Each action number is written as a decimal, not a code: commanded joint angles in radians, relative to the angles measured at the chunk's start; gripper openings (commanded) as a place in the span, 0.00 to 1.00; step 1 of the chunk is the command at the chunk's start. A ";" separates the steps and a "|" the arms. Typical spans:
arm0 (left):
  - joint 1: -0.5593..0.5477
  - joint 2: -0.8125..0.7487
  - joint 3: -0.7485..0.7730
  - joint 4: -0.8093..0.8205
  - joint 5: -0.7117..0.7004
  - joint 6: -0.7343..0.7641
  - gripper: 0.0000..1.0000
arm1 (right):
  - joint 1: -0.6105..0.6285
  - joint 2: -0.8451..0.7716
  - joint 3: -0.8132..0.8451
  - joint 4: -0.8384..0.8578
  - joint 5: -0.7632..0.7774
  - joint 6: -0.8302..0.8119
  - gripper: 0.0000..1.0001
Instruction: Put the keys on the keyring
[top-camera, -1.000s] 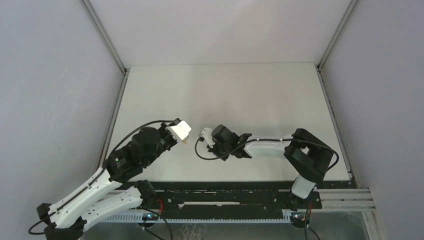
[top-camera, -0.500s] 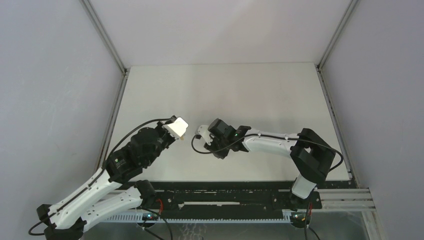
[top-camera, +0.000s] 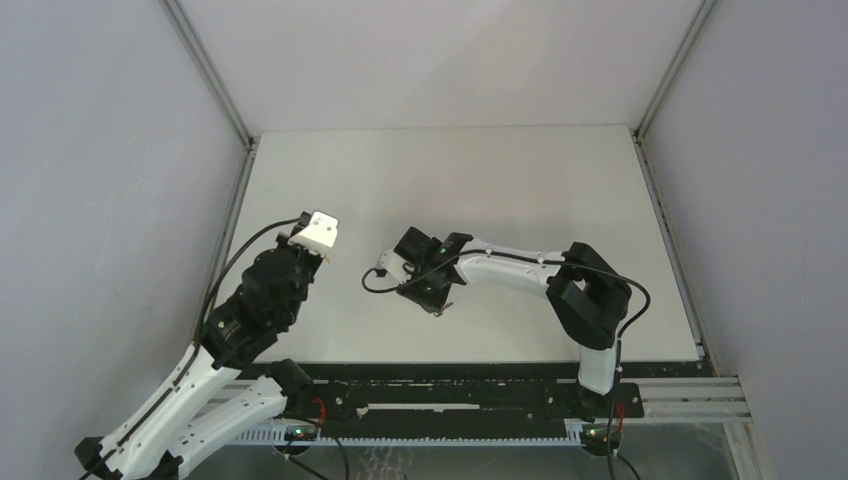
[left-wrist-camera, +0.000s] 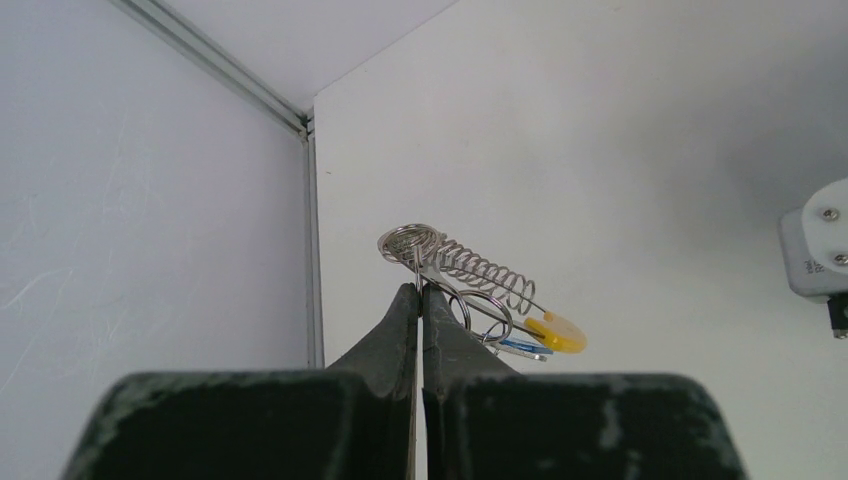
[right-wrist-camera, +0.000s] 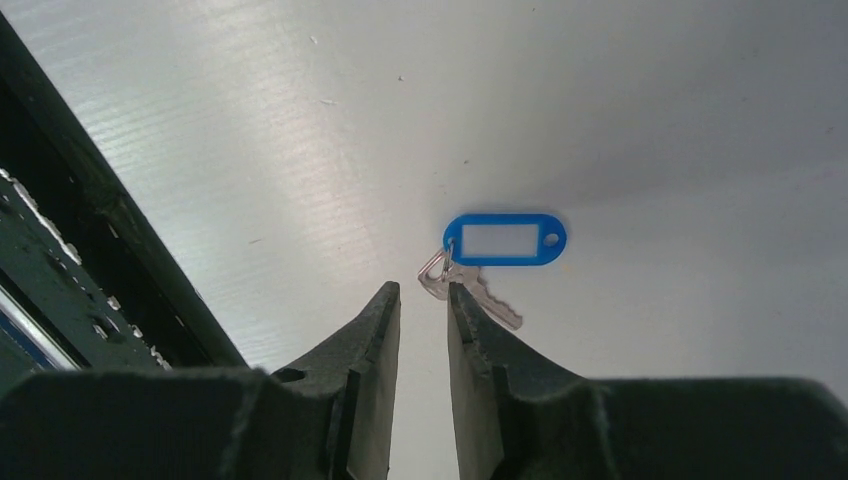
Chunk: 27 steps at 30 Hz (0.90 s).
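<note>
White tabletop, grey walls. Held aloft, the left gripper is clamped on the silvery coiled keyring with a yellow tab. The right gripper, jaws slightly parted, hovers over the silver key on a blue oval tag lying on the tabletop. Picking it up seems next, needing a careful pinch. Since a second ago the left arm has swung away and the right jaws have opened.

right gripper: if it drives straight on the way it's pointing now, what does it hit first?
Most likely the key with the blue tag, lying on the table just past the right gripper, slightly right of centre. Depth is hard to judge.
</note>
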 joint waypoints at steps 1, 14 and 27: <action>0.022 -0.024 0.006 0.068 -0.021 -0.029 0.00 | 0.001 0.045 0.101 -0.120 0.006 -0.020 0.24; 0.028 -0.018 0.002 0.073 0.009 -0.027 0.00 | 0.010 0.176 0.225 -0.210 0.050 -0.021 0.18; 0.028 -0.009 0.001 0.074 0.032 -0.025 0.00 | 0.014 0.234 0.278 -0.272 0.071 -0.025 0.12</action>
